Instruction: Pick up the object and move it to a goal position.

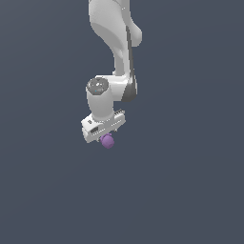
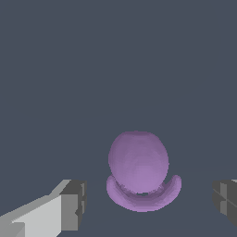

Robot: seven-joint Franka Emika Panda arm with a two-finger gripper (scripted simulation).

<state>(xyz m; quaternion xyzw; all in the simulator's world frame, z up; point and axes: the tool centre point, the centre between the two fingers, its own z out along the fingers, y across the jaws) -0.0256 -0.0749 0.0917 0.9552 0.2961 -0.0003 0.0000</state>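
White robot arm reaching down at centre of the exterior view, white gripper with grey-tipped fingers spread wide apart, small matte purple roundish lump lying between them, touching neither, on the plain dark grey worktop

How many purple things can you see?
1. The purple lump sits just under the white tool; in the wrist view it lies between the tool's two fingers, with gaps on both sides. Nothing else purple shows.

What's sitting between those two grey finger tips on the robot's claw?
In the wrist view, the purple object sits between the gripper's two fingertips, with bare gaps on both sides. The jaws stand wide and touch nothing.
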